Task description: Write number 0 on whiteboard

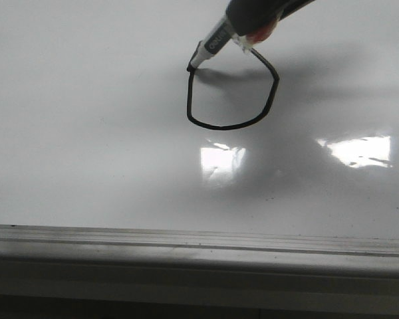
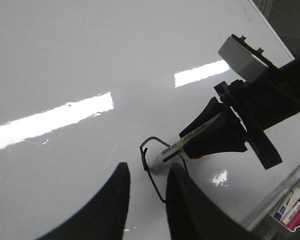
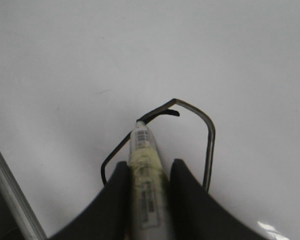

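The whiteboard fills the front view. The number 0, a thin black lopsided closed loop, is drawn on it. My right gripper is shut on a white marker, whose black tip rests at the loop's upper left. In the right wrist view the right gripper clamps the marker over the loop. My left gripper is open and empty, held back from the board, away from the loop and the marker.
A grey frame rail runs along the board's near edge. Bright light reflections lie on the board. In the left wrist view a tray with several markers sits beyond the board's edge.
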